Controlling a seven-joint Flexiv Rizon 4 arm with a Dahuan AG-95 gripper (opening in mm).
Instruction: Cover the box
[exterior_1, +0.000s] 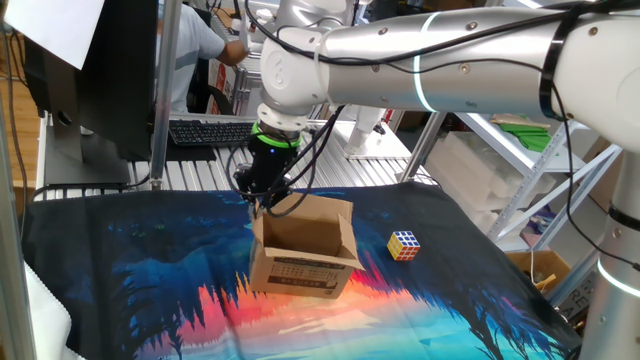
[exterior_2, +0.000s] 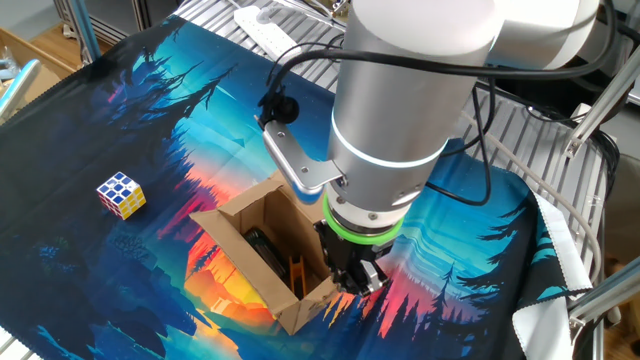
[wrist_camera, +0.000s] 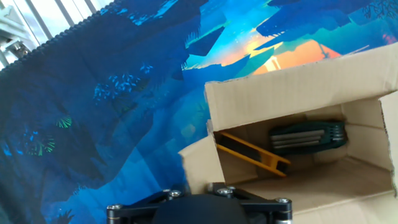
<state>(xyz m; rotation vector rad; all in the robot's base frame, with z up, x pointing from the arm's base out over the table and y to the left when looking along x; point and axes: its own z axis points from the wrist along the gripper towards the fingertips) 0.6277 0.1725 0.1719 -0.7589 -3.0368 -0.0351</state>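
Note:
The box (exterior_1: 300, 250) is a small brown cardboard carton standing open on the painted cloth, with its flaps up. My gripper (exterior_1: 262, 200) hangs at the carton's back left corner, right at the edge of a flap. From the other side, the gripper (exterior_2: 358, 280) sits against the box (exterior_2: 265, 250) wall at its near corner. In the hand view the box (wrist_camera: 298, 93) fills the right half and a flap (wrist_camera: 199, 162) stands just ahead of my black mount. My fingertips are hidden, so whether they pinch the flap does not show. A dark tool set (wrist_camera: 308, 135) and a yellow piece (wrist_camera: 249, 152) lie inside.
A Rubik's cube (exterior_1: 404, 245) rests on the cloth to the right of the carton, also seen as the cube (exterior_2: 121, 194). Behind the cloth is a slatted metal table with a keyboard (exterior_1: 210, 130), a white power strip (exterior_2: 290, 30) and a person (exterior_1: 195, 50).

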